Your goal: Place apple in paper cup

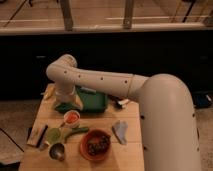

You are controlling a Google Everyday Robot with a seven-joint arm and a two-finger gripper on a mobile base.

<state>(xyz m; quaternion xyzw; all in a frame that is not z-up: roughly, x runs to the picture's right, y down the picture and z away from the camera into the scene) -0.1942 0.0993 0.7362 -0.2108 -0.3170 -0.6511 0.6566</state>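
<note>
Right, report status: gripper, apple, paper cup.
Gripper above paper cup. Reddish-orange thing in it, likely the apple. Green cup, metal cup, orange bowl farther forward, not blocking.

The surface point(125, 157) was matt wood; the arm point(100, 80) smooth white plastic; the metal cup point(57, 151) glossy. The end effector point(70, 105) hung above the paper cup point(71, 118).

No text, label, brand or number is legible on any item. The gripper point(71, 103) is positioned over the paper cup.
</note>
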